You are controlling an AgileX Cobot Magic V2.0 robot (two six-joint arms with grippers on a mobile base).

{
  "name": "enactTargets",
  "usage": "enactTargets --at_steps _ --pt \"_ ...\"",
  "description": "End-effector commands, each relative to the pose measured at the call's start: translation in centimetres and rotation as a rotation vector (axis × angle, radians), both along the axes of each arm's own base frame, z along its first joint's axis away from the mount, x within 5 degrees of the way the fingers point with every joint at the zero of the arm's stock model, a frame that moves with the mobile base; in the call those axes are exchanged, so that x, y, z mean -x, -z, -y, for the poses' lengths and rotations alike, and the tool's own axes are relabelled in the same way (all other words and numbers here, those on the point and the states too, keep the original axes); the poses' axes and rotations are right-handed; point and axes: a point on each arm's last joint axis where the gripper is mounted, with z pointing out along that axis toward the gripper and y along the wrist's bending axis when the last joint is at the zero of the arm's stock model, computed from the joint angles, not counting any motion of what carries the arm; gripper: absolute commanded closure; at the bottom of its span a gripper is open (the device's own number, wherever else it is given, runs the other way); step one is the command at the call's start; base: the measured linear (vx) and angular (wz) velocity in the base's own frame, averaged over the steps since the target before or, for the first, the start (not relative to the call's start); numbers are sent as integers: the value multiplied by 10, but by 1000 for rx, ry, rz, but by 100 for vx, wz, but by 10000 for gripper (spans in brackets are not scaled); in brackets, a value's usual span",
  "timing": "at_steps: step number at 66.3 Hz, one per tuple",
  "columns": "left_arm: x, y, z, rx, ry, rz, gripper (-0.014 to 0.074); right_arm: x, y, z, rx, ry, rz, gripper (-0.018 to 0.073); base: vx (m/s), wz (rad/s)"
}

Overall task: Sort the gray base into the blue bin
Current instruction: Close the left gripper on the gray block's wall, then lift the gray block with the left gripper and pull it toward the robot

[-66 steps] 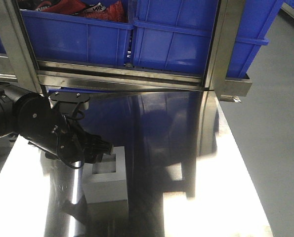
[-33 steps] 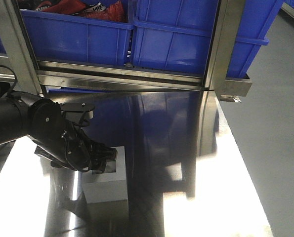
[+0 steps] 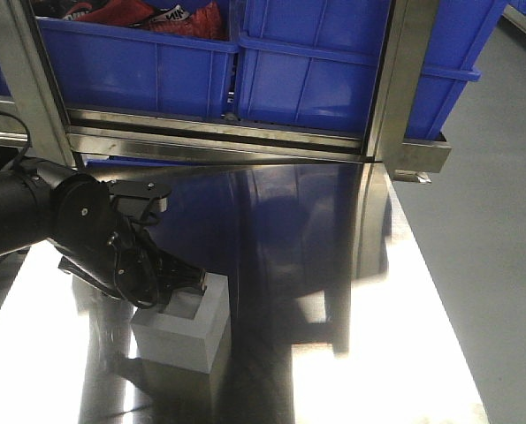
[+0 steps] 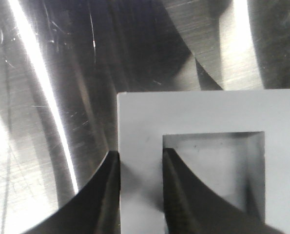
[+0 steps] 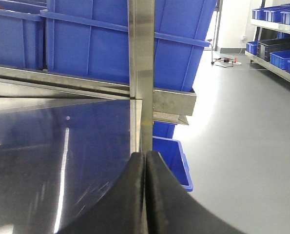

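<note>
Left wrist view, left gripper [image 4: 141, 156] clamped across base [image 4: 208, 122] edge wall (straddling recess rim), wide table [image 3: 377, 353] beside, right gripper [image 5: 145, 156] closed.

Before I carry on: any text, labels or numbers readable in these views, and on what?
White lettering on the red-and-black items in the upper-left blue tote: cut off by the frame edge and too blurred to read.
On the gray base: no markings visible.
On the steel table: no text or labels visible.
</note>
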Motion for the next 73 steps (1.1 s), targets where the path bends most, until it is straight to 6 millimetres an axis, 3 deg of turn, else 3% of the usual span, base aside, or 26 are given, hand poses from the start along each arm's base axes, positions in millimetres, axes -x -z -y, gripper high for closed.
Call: enactTargets --at_steps 1,10,21,42,54,73 --pt "1 -16 0 -8 45 58 603 0 -2 0 11 -1 72 568 0 0" --pt "1 -30 -1 19 55 139 602 0 -2 0 11 -1 72 568 0 0" --pt "9 -64 -6 83 55 293 602 0 -2 0 11 -1 72 568 0 0" --pt "42 -121 -13 172 122 542 602 0 -2 0 11 -1 72 568 0 0" --pt "78 -127 -21 267 147 693 602 0 -2 0 11 -1 72 568 0 0" --pt "143 -120 -60 353 145 861 602 0 -2 0 11 -1 72 568 0 0"
